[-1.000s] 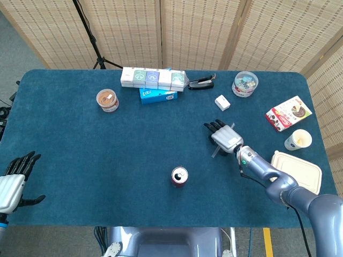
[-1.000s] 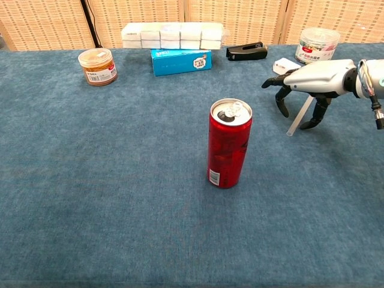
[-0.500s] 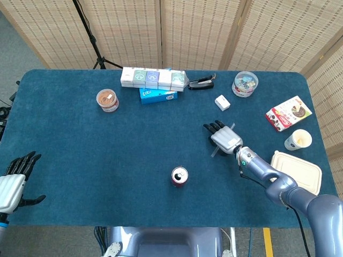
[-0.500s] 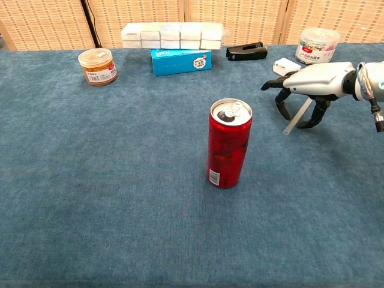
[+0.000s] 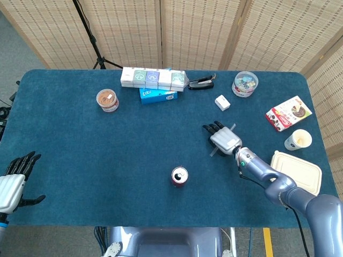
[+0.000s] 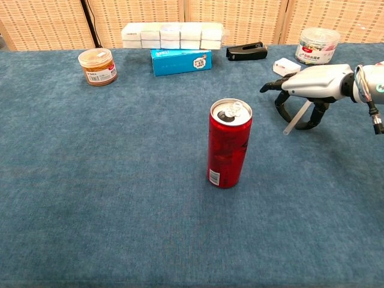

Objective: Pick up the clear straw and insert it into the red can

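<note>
- The left hand [image 5: 12,182] lies at the table's [image 5: 80,155] near-left edge, about eight o'clock from the red can [image 6: 228,144], fingers spread and holding nothing.
- An orange-lidded jar [image 6: 97,66] stands far back, at ten o'clock from the can.
- A blue box [image 6: 181,62] lies before a row of white cartons [image 6: 171,35], at about eleven o'clock.
- The red can stands upright at table centre, its top open.
- The clear straw [image 6: 298,117] slants at two o'clock from the can, lower end toward the cloth.
- The right hand [image 6: 309,90] arches over the straw, fingers curled around it; whether they actually pinch it cannot be told.
</note>
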